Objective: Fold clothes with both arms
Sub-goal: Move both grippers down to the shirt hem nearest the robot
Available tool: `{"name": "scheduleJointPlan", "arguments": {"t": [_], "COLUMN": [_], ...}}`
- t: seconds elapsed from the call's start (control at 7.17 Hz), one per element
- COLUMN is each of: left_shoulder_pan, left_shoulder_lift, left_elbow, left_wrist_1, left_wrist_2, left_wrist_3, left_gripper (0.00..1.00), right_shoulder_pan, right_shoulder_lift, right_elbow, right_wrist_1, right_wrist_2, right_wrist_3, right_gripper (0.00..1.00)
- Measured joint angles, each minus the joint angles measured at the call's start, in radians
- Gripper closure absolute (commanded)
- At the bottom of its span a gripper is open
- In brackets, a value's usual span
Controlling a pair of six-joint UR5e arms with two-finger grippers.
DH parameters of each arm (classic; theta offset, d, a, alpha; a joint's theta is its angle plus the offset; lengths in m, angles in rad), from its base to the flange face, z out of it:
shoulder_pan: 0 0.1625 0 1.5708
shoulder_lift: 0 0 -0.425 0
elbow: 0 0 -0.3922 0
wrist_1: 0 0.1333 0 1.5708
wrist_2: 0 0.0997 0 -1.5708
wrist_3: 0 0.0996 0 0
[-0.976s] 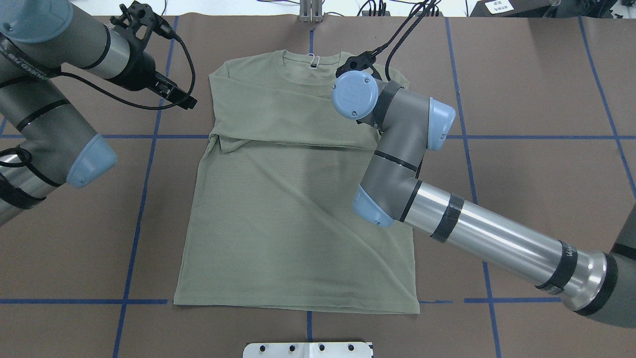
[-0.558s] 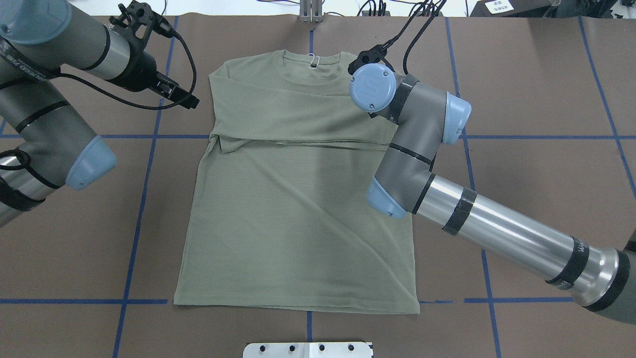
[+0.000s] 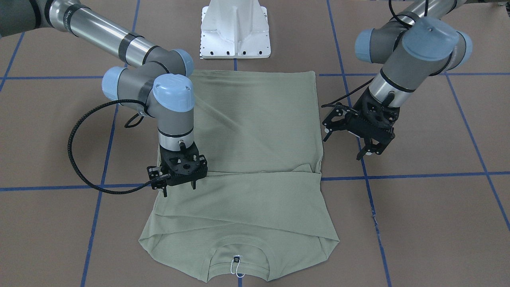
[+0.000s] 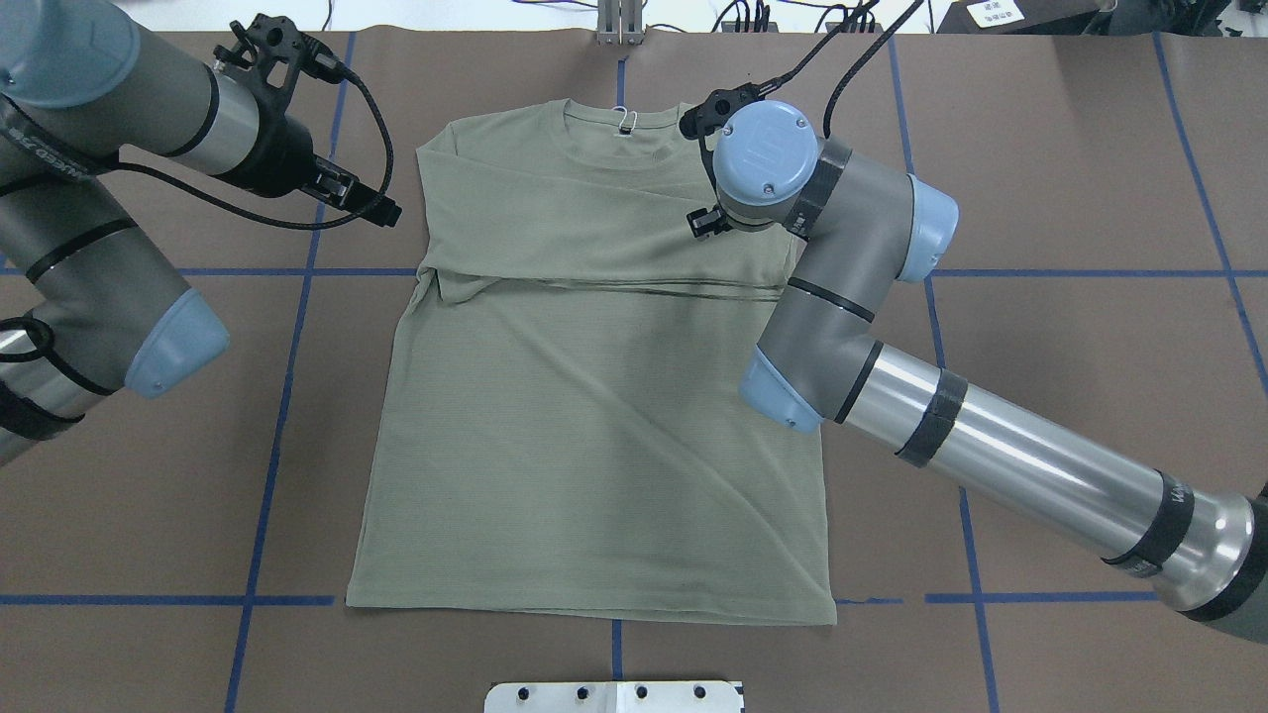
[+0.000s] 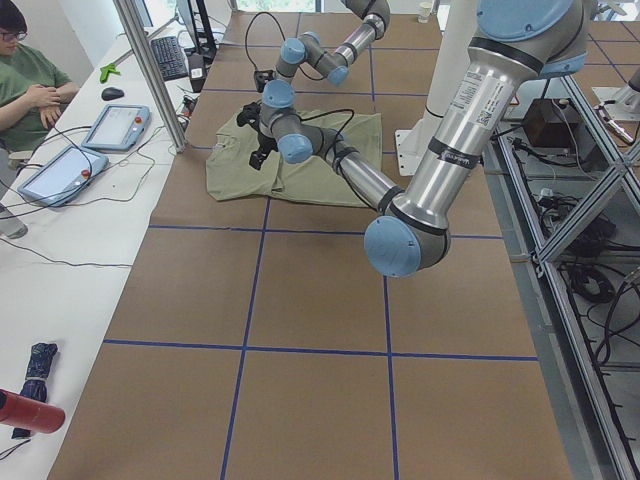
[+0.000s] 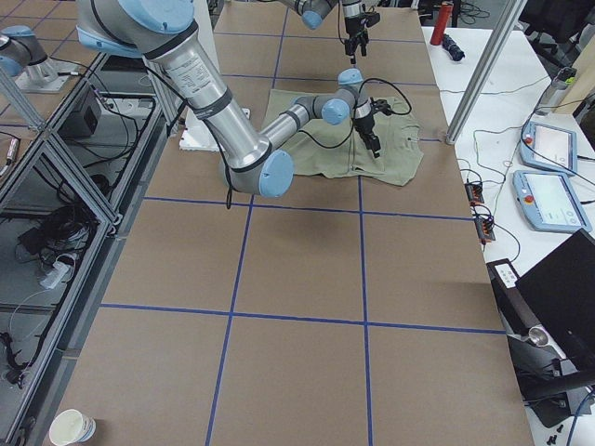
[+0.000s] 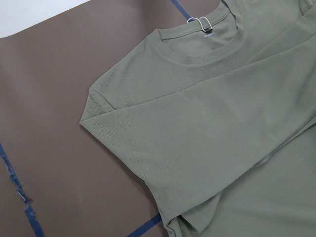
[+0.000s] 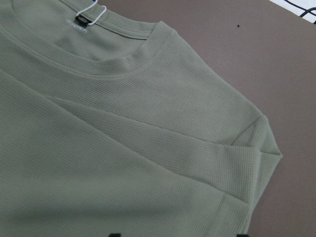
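Observation:
The pale sage-green shirt (image 4: 594, 446) lies flat on the brown table, collar and white loop tag (image 4: 624, 121) at the far edge, both sleeves folded across the chest. My right gripper (image 3: 179, 190) hangs fingers-down just above the shirt's right side, by the folded sleeve. It is open and holds nothing, and its fingertips show wide apart at the bottom of the right wrist view. The left gripper (image 3: 368, 154) hovers open and empty over bare table beside the shirt's left edge (image 4: 421, 228). The left wrist view shows the left shoulder and sleeve fold (image 7: 197, 123).
Blue tape lines (image 4: 287, 396) grid the brown table cover. The white pedestal base (image 3: 236, 32) stands at the near edge by the shirt's hem. A seated person (image 5: 30, 90) and control tablets (image 5: 115, 125) are at a side bench past the far edge.
My right gripper has risen slightly and opened, staying near the shirt's right shoulder. The left gripper has barely moved. The shirt has not moved.

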Motion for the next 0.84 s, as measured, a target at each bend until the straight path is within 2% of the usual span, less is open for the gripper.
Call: {"name": "scheduleJointPlan", "arguments": {"t": [0.14,0.28,0.42,0.56,0.84], "left_shoulder_pan": [0.045,0.116,0.206,0.291,0.472], "left_shoulder_lift": [0.039,0.095,0.149,0.183,0.216], "left_elbow": [-0.059,-0.137,-0.212,-0.265,-0.313], "left_wrist_1": [0.000,0.000,-0.001,-0.008,-0.027], "left_wrist_2": [0.031,0.105,0.191,0.260,0.419], "left_wrist_3": [-0.094,-0.216,-0.366,-0.519,-0.827], "left_gripper": [0.00,0.01,0.11,0.18,0.22], "right_shoulder_pan": [-0.005,-0.021,-0.053,-0.097,-0.225], "right_shoulder_lift": [-0.074,-0.176,-0.296,-0.407,-0.651], "right_elbow": [0.124,0.269,0.429,0.557,0.705], "right_wrist_1": [0.002,0.004,0.009,0.037,0.258], "right_wrist_2": [0.061,0.098,0.115,0.114,0.033], "right_wrist_3": [0.095,0.199,0.332,0.466,0.685], "right_gripper": [0.00,0.00,0.00,0.01,0.03]}}
